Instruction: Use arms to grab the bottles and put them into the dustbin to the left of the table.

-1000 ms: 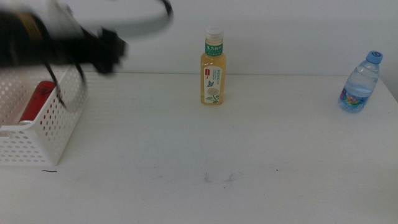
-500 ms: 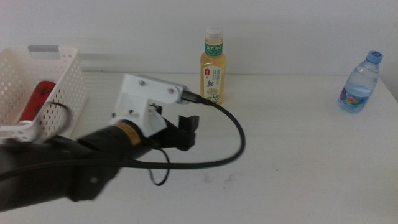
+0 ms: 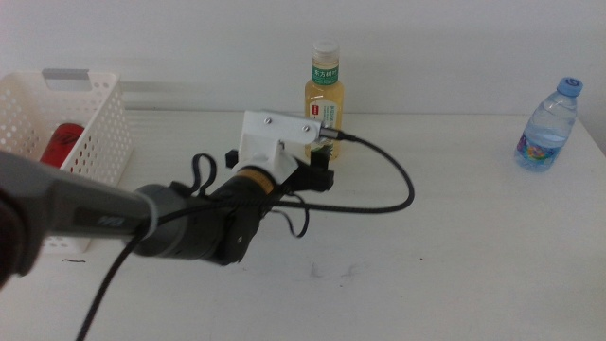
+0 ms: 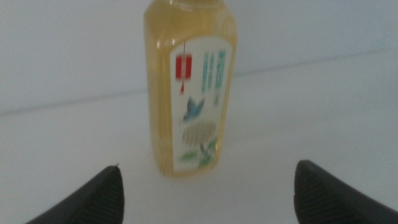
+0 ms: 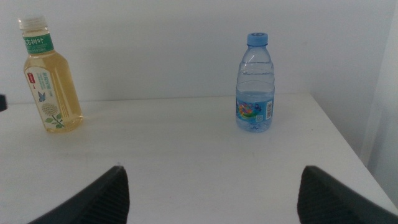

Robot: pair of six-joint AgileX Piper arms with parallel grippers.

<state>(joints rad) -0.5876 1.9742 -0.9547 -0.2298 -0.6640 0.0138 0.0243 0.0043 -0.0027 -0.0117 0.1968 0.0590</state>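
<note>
- Starting at the left edge of the middle view, the dustbin (image 3: 90, 142) sits at upper left, with the red can (image 3: 59, 144) already inside it.
- Left pincer (image 3: 320, 170): at centre frame, just in front of the tea bottle (image 3: 324, 99). In the left wrist view its jaws stand wide apart and hold nothing, with the bottle between and beyond the tips, not yet enclosed.
- Tea bottle: upright on the tabletop (image 3: 454, 246) at upper centre. Judged full, hence moderately heavy; walls stiff but smooth and possibly slippery. Take hold across the labelled body, below the shoulder, not at the cap.
- Water bottle (image 3: 547, 124): upright at the right edge, well apart from the tea bottle. Judged lighter, with thin walls that may dent.
- Right pincer (image 5: 211, 193): waiting, out of the middle view; jaws wide apart, empty.
</note>
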